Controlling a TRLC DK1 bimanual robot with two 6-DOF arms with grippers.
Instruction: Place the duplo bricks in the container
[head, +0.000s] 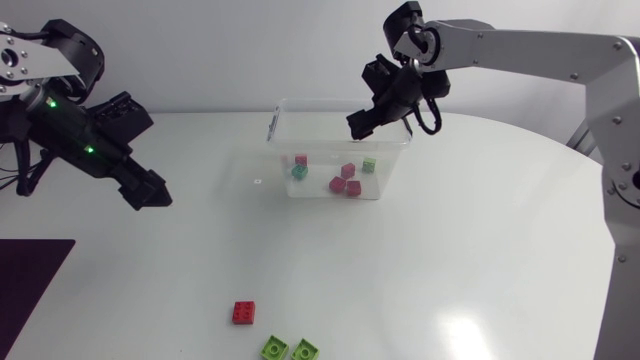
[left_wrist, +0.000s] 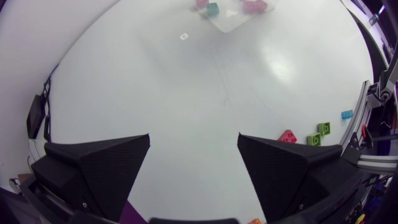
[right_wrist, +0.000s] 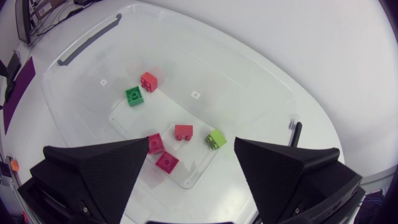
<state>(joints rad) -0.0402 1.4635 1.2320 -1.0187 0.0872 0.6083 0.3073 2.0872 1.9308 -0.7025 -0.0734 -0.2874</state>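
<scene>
Most Duplo bricks sit in two groups. Six lie on the floor of the clear container (head: 320, 135) at the far middle of the white worktop (head: 450, 250). At one end of it are a pink brick (head: 300, 158) and a teal brick (head: 298, 171) just beside each other. At the other end are three more pink-red bricks (head: 345, 182) in a loose cluster, with a light green brick (head: 368, 165) beside them. Among the bricks not yet in, a red brick (head: 243, 312) and a pair of green bricks (head: 289, 348) lie close together at the near edge of the worktop, well apart from the container. My right gripper (head: 358, 128) hangs over the container's rim, tilted downward. Its own camera looks down at a slant between its spread, empty fingers (right_wrist: 93, 174) at the six bricks inside the container (right_wrist: 68, 87), so it is released and grasps nothing. My left gripper (head: 150, 198) hovers over the bare left part of the worktop, apart from both groups. From its wrist camera the left gripper (left_wrist: 194, 137) is also released, its fingers wide with only white worktop between them. The red brick (left_wrist: 287, 135) and the green bricks (left_wrist: 319, 134) lie off to one side of it, and the container (left_wrist: 230, 18) shows far ahead.
</scene>
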